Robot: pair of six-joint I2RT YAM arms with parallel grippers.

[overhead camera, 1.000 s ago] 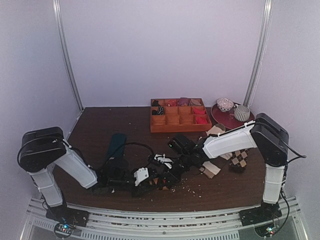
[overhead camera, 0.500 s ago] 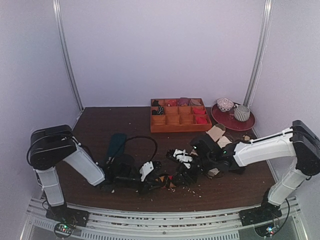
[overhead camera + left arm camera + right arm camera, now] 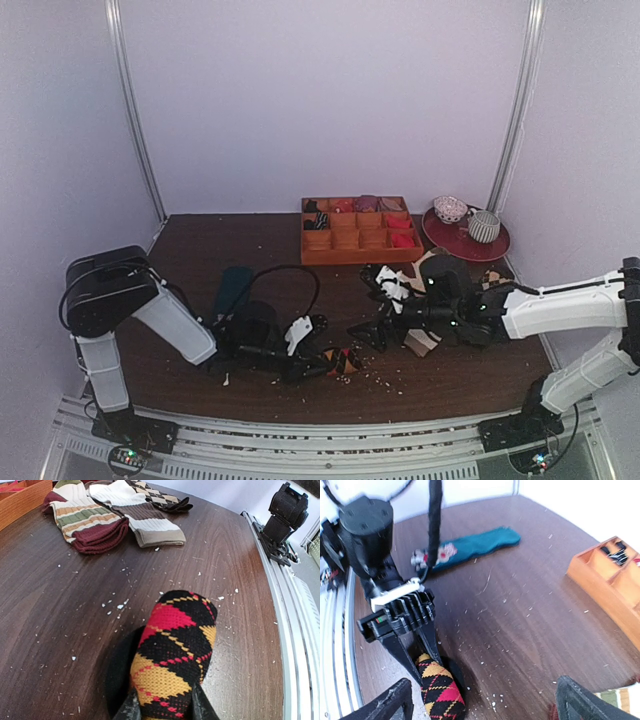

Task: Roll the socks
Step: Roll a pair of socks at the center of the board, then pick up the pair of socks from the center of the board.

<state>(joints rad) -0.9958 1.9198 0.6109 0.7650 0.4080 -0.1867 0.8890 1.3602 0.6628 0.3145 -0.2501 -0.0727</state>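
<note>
Socks [image 3: 175, 655] lay on bench [image 3: 60, 610] close to front edge, open wood behind. Left end effector [image 3: 162, 707] clenched on socks, fingers narrowed. Right end effector [image 3: 485, 707] spread wide, holding nothing, near socks.

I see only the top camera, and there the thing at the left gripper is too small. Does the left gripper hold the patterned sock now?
Observer: Yes. In the left wrist view the left gripper is shut on the sock, one finger on each side.
Operator: Is the sock rolled up?
Observer: It is a short thick bundle on the table; whether it is fully rolled I cannot tell.
Operator: Does the right gripper carry something?
Observer: No. The right wrist view shows the right gripper open wide and empty, facing the sock.
</note>
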